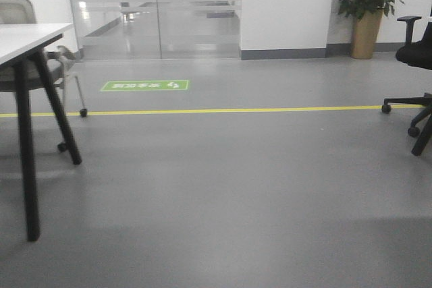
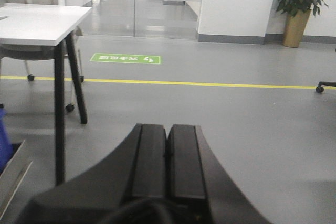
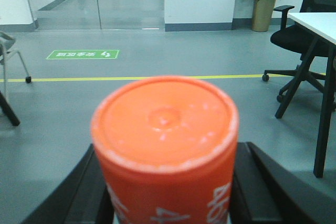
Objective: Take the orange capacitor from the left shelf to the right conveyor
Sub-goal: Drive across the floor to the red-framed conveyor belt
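Presently noted in the right wrist view: small orange can-shaped capacitor [image 3: 165,145] with white print on its side, clamped by the black right gripper [image 3: 169,192]. One dark finger [image 3: 86,192] pressed against each flank, flat cap end turned towards the camera. Held clear of the grey floor [image 3: 63,114], on the near side of the yellow floor line [image 3: 157,77].

Black left gripper [image 2: 167,156] found fully closed, its two pads [image 2: 149,156] pressed flat together with nothing between them. Likewise hanging on the near side of the yellow floor line.

Recorded beyond the line in the front view:
- green rectangular floor sticker [image 1: 145,85] just past it
- frosted glass partition [image 1: 155,11] further back
- leafy green plant in a tan pot [image 1: 368,5] by the white wall

Recorded on the near side of the line, at left: white-topped table with black legs [image 1: 27,38]. At the line's right end: black office chair [image 1: 415,52], one castor touching the line.
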### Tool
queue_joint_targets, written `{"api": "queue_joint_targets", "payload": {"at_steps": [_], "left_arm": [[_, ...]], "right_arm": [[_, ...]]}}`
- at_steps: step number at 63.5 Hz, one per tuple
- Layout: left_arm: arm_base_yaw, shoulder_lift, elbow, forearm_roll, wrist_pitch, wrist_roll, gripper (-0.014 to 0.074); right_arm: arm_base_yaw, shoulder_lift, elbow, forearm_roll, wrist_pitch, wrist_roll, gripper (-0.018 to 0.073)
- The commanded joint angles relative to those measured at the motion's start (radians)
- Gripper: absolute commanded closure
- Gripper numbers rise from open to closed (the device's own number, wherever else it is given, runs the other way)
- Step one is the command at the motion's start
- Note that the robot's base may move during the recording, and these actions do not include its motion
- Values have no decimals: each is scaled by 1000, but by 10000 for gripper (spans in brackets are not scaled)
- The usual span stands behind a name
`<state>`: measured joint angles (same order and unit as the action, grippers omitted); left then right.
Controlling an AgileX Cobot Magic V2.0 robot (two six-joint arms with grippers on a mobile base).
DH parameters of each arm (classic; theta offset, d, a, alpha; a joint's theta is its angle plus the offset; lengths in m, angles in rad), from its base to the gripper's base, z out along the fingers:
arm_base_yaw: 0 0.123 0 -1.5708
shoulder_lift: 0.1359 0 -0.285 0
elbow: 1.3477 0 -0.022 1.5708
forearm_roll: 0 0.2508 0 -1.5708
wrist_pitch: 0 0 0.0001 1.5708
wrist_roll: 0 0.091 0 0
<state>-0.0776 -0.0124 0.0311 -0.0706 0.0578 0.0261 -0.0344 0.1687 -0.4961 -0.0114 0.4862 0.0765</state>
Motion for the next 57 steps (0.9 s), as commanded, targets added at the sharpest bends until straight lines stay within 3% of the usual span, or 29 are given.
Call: {"api": "queue_joint_targets", "payload": {"at_steps": [1, 57], "left_arm": [[3, -9, -4, -3, -88, -2, 723], [3, -9, -4, -3, -88, -2, 723]], "right_arm": [[-5, 13, -27, -11, -92, -4, 354], [-5, 13, -27, -11, -91, -4, 354]]}}
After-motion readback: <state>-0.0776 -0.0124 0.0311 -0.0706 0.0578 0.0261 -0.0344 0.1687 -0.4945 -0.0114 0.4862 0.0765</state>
